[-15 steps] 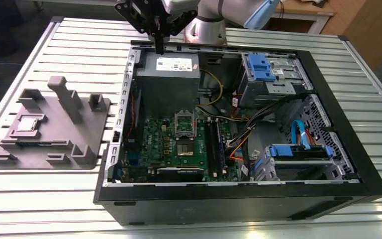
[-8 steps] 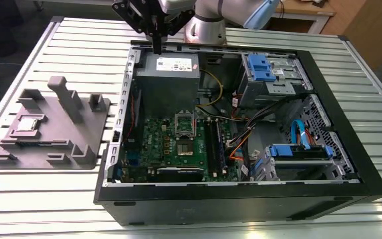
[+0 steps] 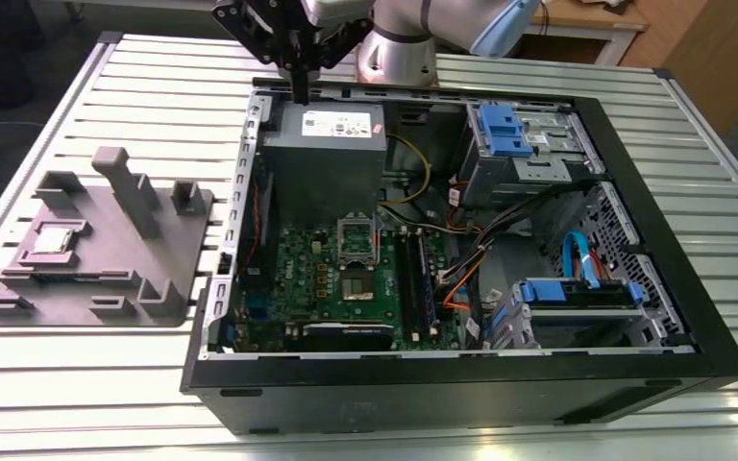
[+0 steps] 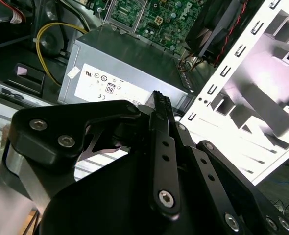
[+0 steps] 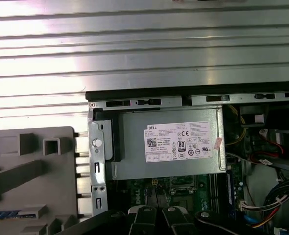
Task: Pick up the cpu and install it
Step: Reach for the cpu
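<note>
The gripper (image 3: pixel 300 94) hangs above the power supply (image 3: pixel 331 130) at the far edge of the open computer case (image 3: pixel 472 389). Its fingers are pressed together with nothing between them. The cpu (image 3: pixel 59 238) lies flat in the grey fixture (image 3: pixel 151 293), well apart, at the exterior view's left. Judged step: approach, pickup not yet begun. A grasp calls for travel over the fixture and parted fingers.

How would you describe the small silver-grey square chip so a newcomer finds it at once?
On the exterior view's left of the open black computer case lies a large grey plastic fixture with upright posts. The small flat square silver-grey chip rests on that fixture near its left edge in that view. It alone is shiny metal among dull plastic blocks.
</note>
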`<move>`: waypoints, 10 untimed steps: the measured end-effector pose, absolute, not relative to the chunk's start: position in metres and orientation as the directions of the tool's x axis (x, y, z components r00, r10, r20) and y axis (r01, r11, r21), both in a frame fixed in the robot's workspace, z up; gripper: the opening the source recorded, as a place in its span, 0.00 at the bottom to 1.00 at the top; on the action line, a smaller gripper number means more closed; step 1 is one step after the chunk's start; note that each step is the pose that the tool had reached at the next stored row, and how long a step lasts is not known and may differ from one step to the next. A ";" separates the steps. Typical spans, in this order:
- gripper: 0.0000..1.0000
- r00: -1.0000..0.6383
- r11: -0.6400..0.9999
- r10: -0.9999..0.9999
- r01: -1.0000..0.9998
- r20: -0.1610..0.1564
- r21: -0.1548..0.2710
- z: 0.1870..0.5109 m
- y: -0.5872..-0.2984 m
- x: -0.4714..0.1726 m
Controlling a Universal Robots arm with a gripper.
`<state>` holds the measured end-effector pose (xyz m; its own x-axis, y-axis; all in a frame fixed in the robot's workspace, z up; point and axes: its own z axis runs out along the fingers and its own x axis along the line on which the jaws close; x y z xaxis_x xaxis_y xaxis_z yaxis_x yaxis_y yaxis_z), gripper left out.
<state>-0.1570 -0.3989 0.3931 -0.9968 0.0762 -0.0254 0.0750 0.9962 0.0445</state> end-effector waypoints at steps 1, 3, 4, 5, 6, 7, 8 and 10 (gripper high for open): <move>0.10 -0.997 0.996 0.076 0.075 -0.025 0.044 0.393 -0.399 -0.157; 0.10 -0.997 0.996 0.076 0.075 -0.025 0.044 0.393 -0.399 -0.158; 0.10 -0.997 0.996 0.076 0.075 -0.025 0.044 0.393 -0.399 -0.158; 0.10 -0.997 0.996 0.076 0.075 -0.025 0.044 0.393 -0.399 -0.158; 0.10 -0.997 0.996 0.076 0.075 -0.025 0.044 0.393 -0.399 -0.158; 0.10 -0.997 0.996 0.076 0.075 -0.025 0.044 0.393 -0.399 -0.159; 0.10 -0.997 0.996 0.076 0.075 -0.025 0.044 0.393 -0.399 -0.159; 0.10 -0.997 0.996 0.076 0.075 -0.025 0.044 0.393 -0.399 -0.159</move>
